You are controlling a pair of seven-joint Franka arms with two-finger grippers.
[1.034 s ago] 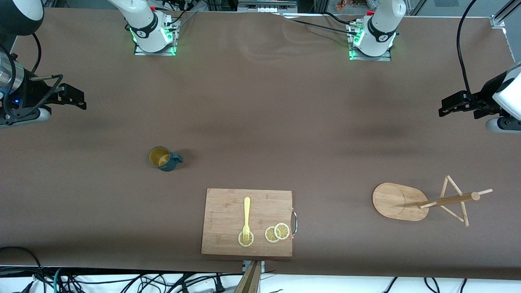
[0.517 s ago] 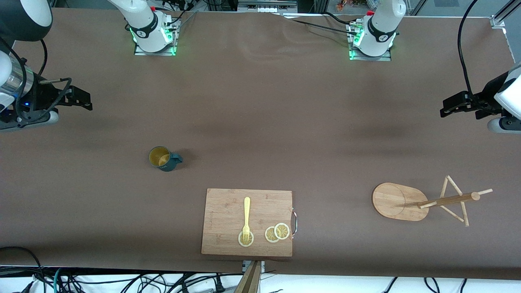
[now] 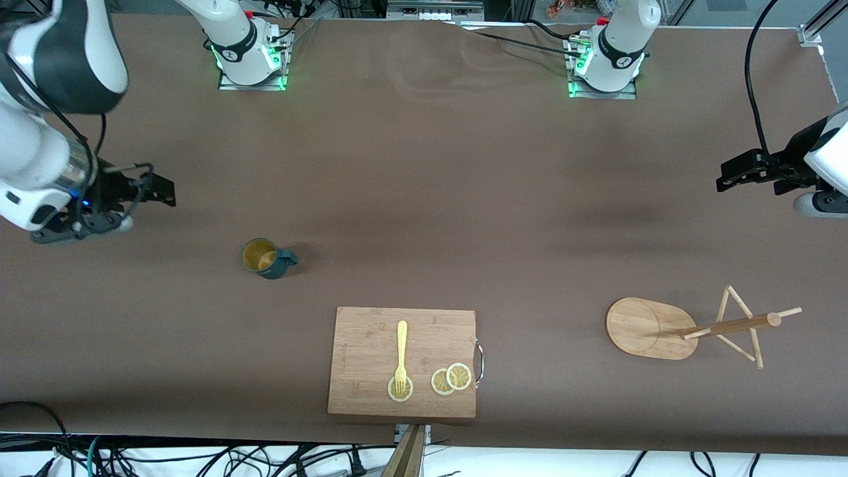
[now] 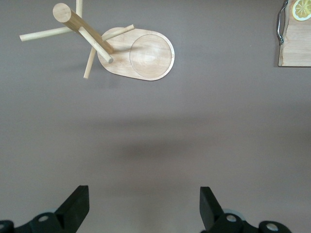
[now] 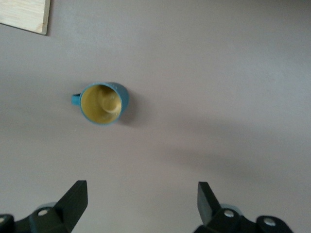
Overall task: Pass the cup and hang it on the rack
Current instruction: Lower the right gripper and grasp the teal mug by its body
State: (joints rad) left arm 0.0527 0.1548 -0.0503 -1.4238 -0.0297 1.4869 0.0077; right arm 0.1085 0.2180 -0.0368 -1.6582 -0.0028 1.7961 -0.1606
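1. Teal cup [image 3: 267,259] stands upright on the brown desk [image 3: 424,199], well apart from the rack [image 3: 689,326], toward the right arm's end.
2. Right gripper [image 3: 162,191] hangs over the desk near the cup, fingers [image 5: 73,196] apart.
3. Left gripper [image 3: 729,173] waits over the desk near the rack, fingers [image 4: 75,204] seemingly apart.

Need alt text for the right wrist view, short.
Looking down from the right arm's wrist: a teal cup stands upright on the bare brown table, its yellowish inside showing and its small handle sticking out from one side. The right gripper is open above the table, short of the cup and holding nothing. A corner of a wooden cutting board shows at the frame's edge.
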